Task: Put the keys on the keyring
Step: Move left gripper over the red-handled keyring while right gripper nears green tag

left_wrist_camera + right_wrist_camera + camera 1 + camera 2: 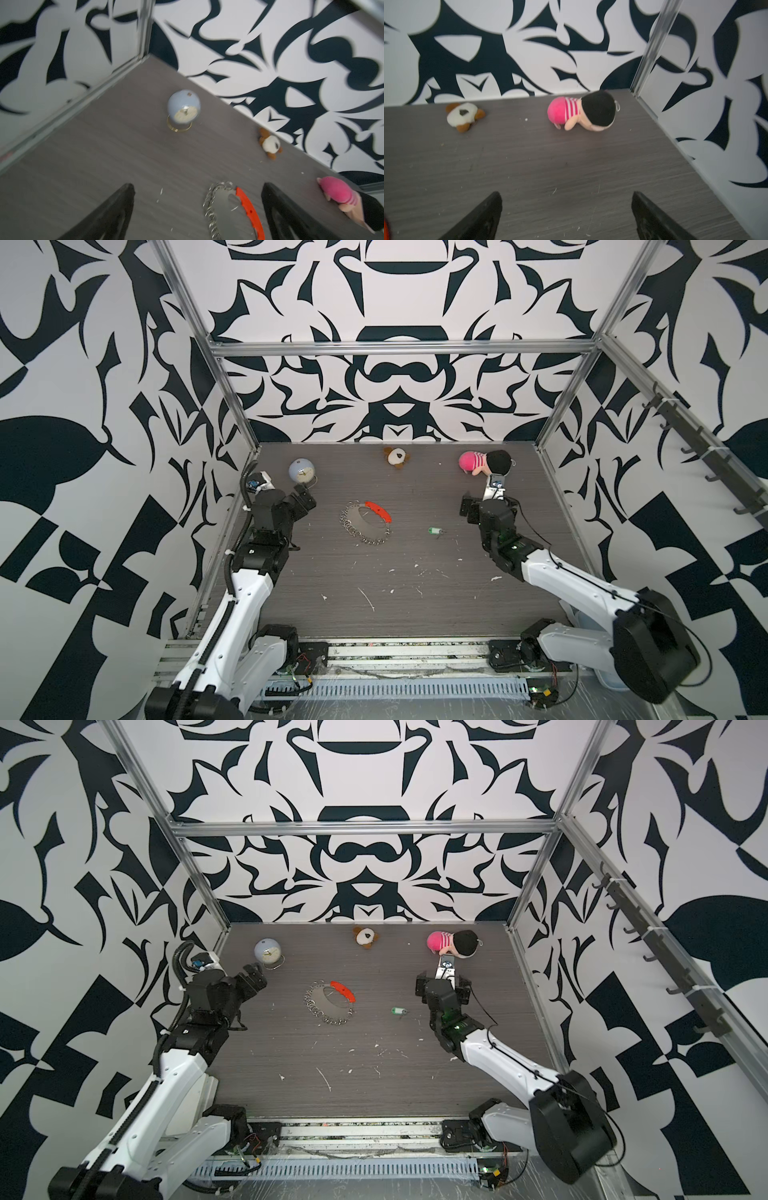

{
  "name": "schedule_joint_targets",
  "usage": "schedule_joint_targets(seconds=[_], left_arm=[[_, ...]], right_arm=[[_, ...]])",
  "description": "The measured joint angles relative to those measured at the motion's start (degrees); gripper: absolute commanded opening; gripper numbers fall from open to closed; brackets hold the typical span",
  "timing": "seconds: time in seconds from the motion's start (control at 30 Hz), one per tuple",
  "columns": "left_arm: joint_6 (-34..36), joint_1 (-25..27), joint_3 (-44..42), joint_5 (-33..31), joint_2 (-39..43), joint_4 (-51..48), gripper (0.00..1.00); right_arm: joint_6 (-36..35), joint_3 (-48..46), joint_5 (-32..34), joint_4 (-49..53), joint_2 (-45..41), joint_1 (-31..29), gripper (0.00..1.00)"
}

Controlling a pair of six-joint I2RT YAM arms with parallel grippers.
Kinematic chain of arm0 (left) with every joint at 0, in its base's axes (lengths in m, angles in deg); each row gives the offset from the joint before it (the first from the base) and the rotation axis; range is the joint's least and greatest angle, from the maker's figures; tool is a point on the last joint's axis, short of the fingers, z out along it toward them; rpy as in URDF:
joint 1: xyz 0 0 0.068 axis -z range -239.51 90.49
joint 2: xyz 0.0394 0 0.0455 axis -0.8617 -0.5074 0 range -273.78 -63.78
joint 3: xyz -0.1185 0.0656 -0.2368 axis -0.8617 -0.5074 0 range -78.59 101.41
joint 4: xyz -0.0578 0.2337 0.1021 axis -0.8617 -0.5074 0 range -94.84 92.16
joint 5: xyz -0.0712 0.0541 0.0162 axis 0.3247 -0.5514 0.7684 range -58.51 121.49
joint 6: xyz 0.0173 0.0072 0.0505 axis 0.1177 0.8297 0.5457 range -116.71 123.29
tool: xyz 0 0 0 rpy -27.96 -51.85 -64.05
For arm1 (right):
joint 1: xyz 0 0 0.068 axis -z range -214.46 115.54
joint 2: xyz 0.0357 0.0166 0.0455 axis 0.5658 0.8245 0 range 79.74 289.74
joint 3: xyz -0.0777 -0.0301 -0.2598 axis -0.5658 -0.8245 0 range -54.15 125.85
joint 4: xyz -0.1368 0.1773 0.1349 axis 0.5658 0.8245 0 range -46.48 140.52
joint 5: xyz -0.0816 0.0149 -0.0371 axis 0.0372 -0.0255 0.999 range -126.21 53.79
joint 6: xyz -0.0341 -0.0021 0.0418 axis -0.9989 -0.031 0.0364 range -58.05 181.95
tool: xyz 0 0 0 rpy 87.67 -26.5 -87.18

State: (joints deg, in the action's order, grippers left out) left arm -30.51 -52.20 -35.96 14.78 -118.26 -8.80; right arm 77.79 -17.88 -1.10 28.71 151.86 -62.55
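The keyring, a loop of small silver rings joined to a curved orange-red strip (379,512) (344,991), lies flat mid-table. The keys, one green tag (435,530) (398,1010) with a small dark metal piece, lie to its right, apart from it. My left gripper (306,498) (255,977) hovers open left of the keyring; in the left wrist view the chain and orange strip (250,209) show between its fingers (198,187), below them. My right gripper (488,508) (444,987) is open right of and behind the keys, with bare table between its fingers (566,195).
A pale blue globe (302,470) (184,106) stands at back left near my left gripper. A brown-white plush (395,457) (464,116) and a pink doll (484,462) (581,112) lie along the back wall. Patterned walls and metal posts enclose the grey table (395,605), strewn with white scraps.
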Motion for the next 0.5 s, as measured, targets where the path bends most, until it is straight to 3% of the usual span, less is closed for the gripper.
schedule_joint_targets(seconds=[0.1, 0.2, 0.33, 0.5], left_arm=[[-2.97, -0.76, 0.0, 3.69, -5.33, -4.2, 0.99], [-4.22, 0.26, 0.31, 8.96, -9.97, -5.2, 0.93], [-2.8, 8.5, 2.84, 9.6, -14.34, -4.7, 0.92], [4.09, 17.29, 6.19, 9.16, -21.03, 2.23, 0.81]], right_arm=[[4.5, 1.97, -1.53, 4.92, 6.34, -0.02, 1.0], [7.19, 1.55, -4.17, 7.19, 8.15, -0.13, 1.0], [7.98, -3.85, -8.98, 1.44, 4.87, -0.13, 0.96], [7.96, -6.64, -12.09, -4.5, 6.67, -0.13, 0.89]])
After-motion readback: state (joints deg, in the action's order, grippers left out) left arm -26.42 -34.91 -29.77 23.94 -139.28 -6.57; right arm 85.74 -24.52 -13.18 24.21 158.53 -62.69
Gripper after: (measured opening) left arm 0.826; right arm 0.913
